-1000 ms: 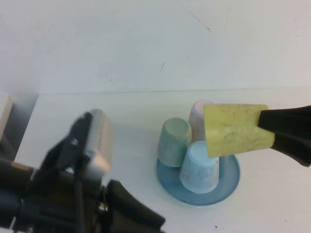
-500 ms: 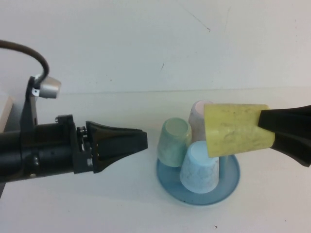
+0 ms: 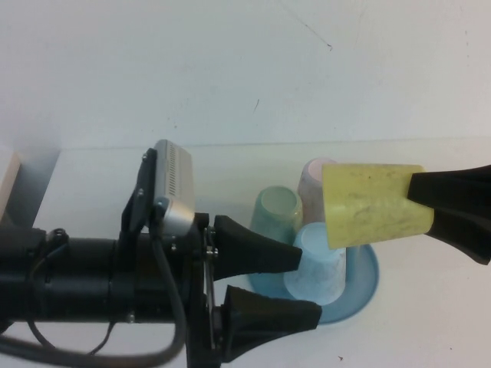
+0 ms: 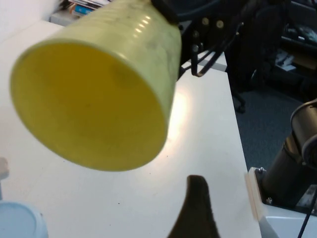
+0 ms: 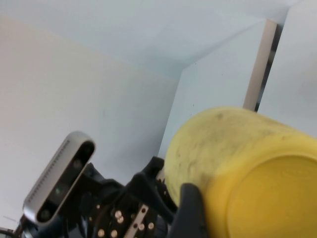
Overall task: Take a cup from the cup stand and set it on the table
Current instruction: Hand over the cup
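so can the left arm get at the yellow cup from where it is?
Probably yes. The left gripper is open and points at the cup, held sideways by the right gripper above the cup stand; nothing sits between them.

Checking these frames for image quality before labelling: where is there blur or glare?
High view: the left gripper, open, is soft-edged and near the lens. Left wrist view: the yellow cup fills the frame, blurred, with highlights on its side. Right wrist view: the right gripper holds the cup, both out of focus.
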